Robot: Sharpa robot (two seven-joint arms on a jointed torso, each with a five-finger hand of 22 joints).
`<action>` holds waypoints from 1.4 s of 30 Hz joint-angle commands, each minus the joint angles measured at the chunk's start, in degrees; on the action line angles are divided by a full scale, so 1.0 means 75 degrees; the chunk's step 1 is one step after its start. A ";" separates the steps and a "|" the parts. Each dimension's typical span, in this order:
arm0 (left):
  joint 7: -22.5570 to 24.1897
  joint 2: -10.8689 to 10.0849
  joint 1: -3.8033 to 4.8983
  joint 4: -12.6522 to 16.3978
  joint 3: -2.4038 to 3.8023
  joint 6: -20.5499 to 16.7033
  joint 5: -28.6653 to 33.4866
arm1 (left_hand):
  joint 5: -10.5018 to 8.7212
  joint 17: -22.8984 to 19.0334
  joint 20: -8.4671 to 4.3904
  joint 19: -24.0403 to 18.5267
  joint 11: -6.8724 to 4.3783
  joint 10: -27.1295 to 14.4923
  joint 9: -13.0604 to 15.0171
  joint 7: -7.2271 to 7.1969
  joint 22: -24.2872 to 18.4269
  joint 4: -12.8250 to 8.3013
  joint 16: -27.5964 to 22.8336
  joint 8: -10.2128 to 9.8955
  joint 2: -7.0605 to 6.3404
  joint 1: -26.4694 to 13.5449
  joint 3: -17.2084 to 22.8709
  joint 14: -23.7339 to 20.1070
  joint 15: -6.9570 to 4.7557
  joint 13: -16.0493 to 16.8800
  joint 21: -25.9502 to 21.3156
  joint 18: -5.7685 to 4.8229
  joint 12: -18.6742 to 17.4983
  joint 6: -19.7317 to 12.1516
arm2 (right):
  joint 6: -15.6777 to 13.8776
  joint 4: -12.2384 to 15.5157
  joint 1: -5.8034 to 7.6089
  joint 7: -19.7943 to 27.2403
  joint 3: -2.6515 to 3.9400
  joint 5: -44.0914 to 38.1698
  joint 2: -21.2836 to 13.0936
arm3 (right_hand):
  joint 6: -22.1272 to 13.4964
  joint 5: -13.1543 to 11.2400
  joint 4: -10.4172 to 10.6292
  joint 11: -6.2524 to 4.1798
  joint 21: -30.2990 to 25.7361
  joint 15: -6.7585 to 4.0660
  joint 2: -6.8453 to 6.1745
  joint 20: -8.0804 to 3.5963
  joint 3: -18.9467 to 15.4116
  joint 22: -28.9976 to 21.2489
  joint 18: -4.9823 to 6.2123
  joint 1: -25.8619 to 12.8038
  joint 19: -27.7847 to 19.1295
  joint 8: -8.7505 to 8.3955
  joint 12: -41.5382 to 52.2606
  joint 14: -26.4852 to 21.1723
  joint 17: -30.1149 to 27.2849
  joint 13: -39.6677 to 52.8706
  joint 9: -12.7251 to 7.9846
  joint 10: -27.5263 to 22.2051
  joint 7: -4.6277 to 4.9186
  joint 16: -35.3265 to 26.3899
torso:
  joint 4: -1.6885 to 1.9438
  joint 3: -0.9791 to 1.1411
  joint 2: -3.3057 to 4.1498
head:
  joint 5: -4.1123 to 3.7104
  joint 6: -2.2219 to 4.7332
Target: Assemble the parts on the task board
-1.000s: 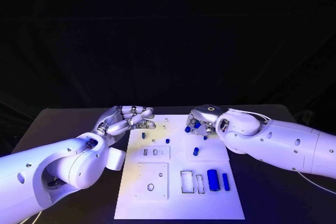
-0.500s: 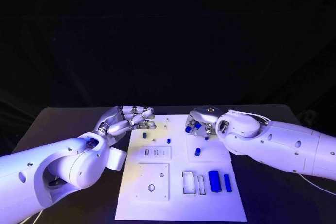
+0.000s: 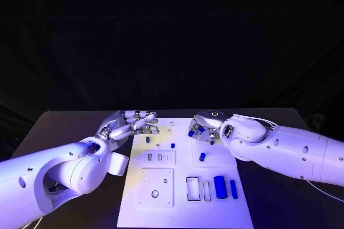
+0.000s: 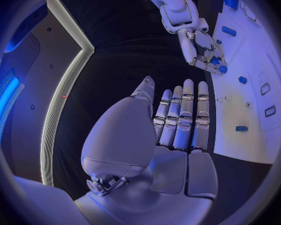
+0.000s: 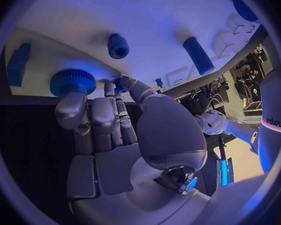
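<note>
My right hand (image 3: 203, 125) sits over the far right part of the task board (image 3: 183, 209), fingers curled down together. In the right wrist view the fingertips (image 5: 123, 82) pinch a small blue part (image 5: 118, 86) right against the board, just beside a round ribbed blue part (image 5: 72, 81). A blue cap-shaped part (image 5: 118, 46) and a blue cylinder (image 5: 197, 55) lie further in on the board, apart from my fingers.

My left hand (image 3: 131, 123) hangs at the board's far left corner, over the table (image 3: 64, 127) edge of the board, holding nothing. In the left wrist view its fingers (image 4: 182, 116) are straight and side by side, thumb off to one side.

On the board: a small blue peg (image 3: 147, 138) just beside my left fingers, another blue part (image 3: 201, 156) near the board's middle, and two upright blue blocks (image 3: 224, 187) near the board's near right side, next to rectangular slots (image 3: 191, 188)
</note>
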 commanded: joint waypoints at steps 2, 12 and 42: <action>-0.0026 0.0002 0.0015 -0.0005 0.0007 0.0205 0.0039 | 0.0017 0.0013 -0.0020 0.0047 0.0036 -0.0036 -0.0011 0.0039 -0.0007 -0.0024 -0.0031 -0.0026 -0.0030 0.0072 -0.0034 -0.0059 0.0005 -0.0010 0.0032 0.0038 -0.0037 0.0006 | 0.0036 0.0038 -0.0022 -0.0008 -0.0016 -0.0090 0.0010 | -0.0239 -0.0034 0.0126 0.0045 -0.0059 -0.0035 -0.0204 0.0019 -0.0150 -0.0064 -0.0068 -0.0111 -0.0138 -0.0032 -0.0002 0.0173 -0.0061 0.0022 -0.0046 -0.0071 0.0016 -0.0040 | 0.0005 0.0000 0.0021 | 0.0006 0.0006; -0.0049 -0.0013 0.0018 -0.0023 0.0007 0.0216 0.0040 | 0.0016 0.0019 -0.0020 0.0048 0.0044 -0.0052 -0.0013 0.0049 -0.0011 -0.0026 -0.0041 -0.0040 -0.0034 0.0070 -0.0044 -0.0063 0.0011 -0.0014 0.0030 0.0037 -0.0056 -0.0003 | 0.0071 0.0083 -0.0020 0.0035 -0.0010 -0.0038 0.0003 | -0.0296 0.0062 0.0220 0.0036 -0.0075 -0.0042 -0.0252 0.0024 -0.0292 -0.0071 -0.0056 -0.0148 -0.0195 0.0006 0.0026 0.0148 -0.0081 0.0056 -0.0036 -0.0088 0.0009 -0.0033 | -0.0009 -0.0001 0.0041 | 0.0012 0.0020; -0.0100 -0.0028 0.0026 -0.0061 0.0007 0.0283 0.0062 | 0.0024 0.0036 -0.0023 0.0056 0.0052 -0.0065 -0.0014 0.0060 -0.0019 -0.0052 -0.0053 -0.0060 -0.0001 0.0115 -0.0029 -0.0055 0.0015 -0.0019 0.0028 0.0039 -0.0085 -0.0008 | 0.0265 0.0075 -0.0020 0.0196 -0.0006 0.0280 0.0071 | 0.0603 -0.0404 0.0272 -0.0123 0.0273 -0.0165 0.0334 -0.0066 0.0413 0.0481 -0.0113 0.0554 -0.0105 0.0390 0.0179 0.0178 0.0200 0.0154 0.0182 0.0447 -0.0152 0.0335 | -0.0013 0.0003 0.0089 | -0.0001 -0.0015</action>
